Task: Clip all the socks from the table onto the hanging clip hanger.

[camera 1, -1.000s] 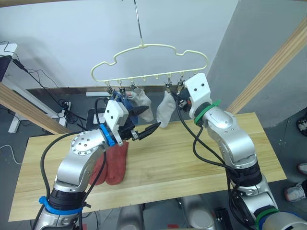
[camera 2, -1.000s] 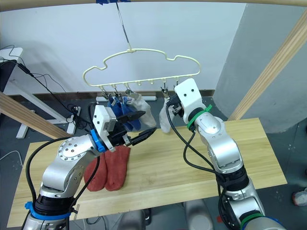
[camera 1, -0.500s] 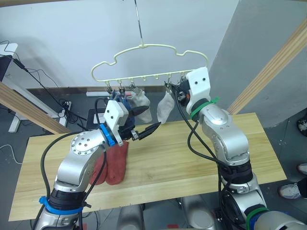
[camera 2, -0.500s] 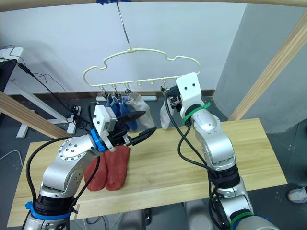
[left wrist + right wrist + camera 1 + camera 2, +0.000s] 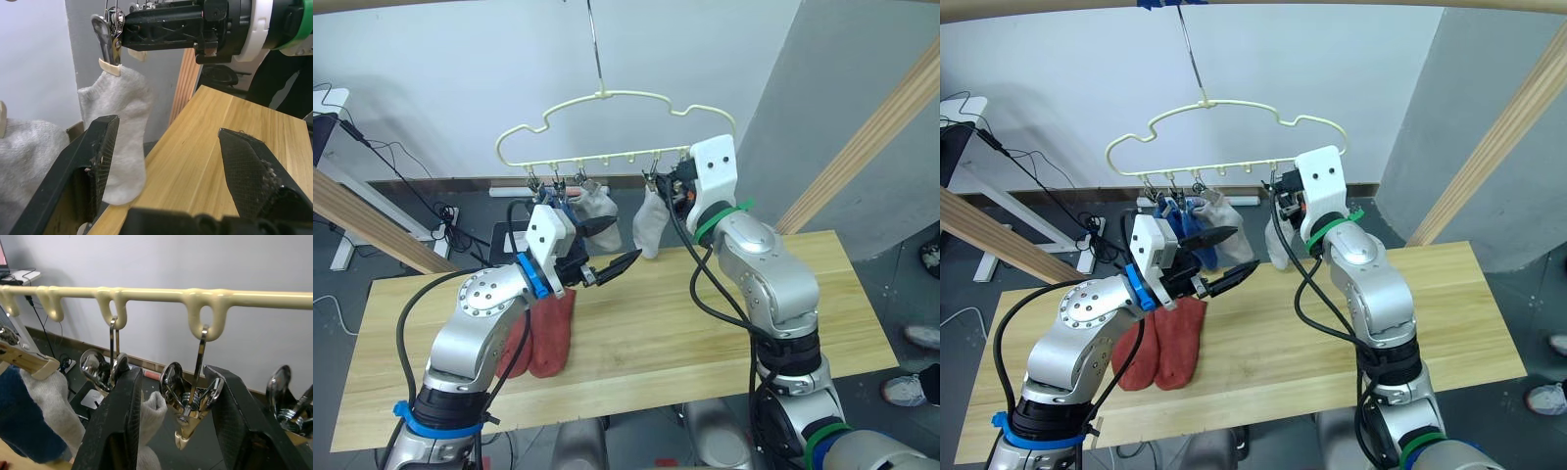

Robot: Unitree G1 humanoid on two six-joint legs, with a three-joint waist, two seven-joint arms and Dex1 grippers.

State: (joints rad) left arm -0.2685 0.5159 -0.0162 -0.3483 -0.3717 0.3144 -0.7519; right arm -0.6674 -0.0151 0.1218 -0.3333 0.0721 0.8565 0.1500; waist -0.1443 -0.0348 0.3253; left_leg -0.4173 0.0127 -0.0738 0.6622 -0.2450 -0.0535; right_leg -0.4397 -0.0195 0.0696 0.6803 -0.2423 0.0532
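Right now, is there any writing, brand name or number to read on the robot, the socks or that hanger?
None can be read: the clip hanger, the hanging grey sock, the rust-red socks and both arms' casings show no words, labels or numbers.

Soft knit socks point(image 5: 551, 331) lie on matt wooden planks of the table point(image 5: 705, 323); shiny metal clips point(image 5: 188, 411).
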